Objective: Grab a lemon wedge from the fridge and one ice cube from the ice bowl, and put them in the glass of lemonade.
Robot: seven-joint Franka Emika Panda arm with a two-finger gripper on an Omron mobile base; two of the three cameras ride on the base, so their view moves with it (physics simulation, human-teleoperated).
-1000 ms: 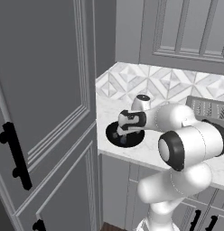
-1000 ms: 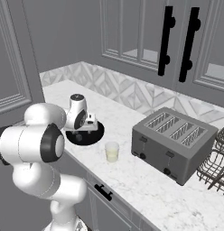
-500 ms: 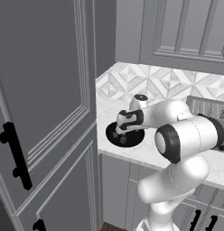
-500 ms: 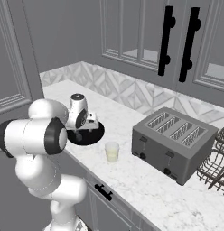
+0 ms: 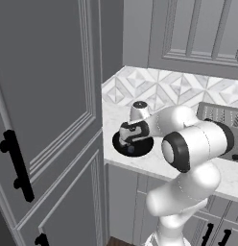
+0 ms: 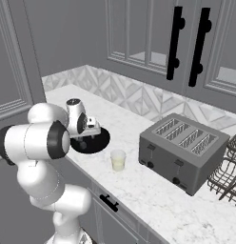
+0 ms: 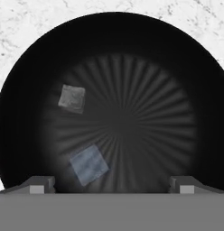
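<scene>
Down inside the wide, shallow black ice bowl [image 7: 208, 103] lie two pale, square ice cubes [image 7: 89, 164], both on the left half in the hand view and apart from each other. One sits close above the left fingertip [image 7: 38, 185], the other further up. The tool [image 7: 112, 186] hangs directly over the bowl, its two dark tips spread wide and gripping nothing, neither touching a cube.

From the right base view, the white arm folds forward from its big dark-ringed elbow, wrist bent so the tool [image 6: 86, 137] points down into the bowl [image 6: 102, 141]. Just to the right of the bowl, apart from it on the white marble bench [image 6: 153, 190], stands the small clear glass of pale yellowish lemonade [image 6: 118, 160]. Further right is a grey four-slot toaster [image 6: 179, 150], and a dark wire dish rack [image 6: 227, 174] at the edge. In the left base view the bowl [image 5: 118, 145] sits near the bench's left end, beside a tall grey panelled cabinet [image 5: 49, 120] with black handles.
</scene>
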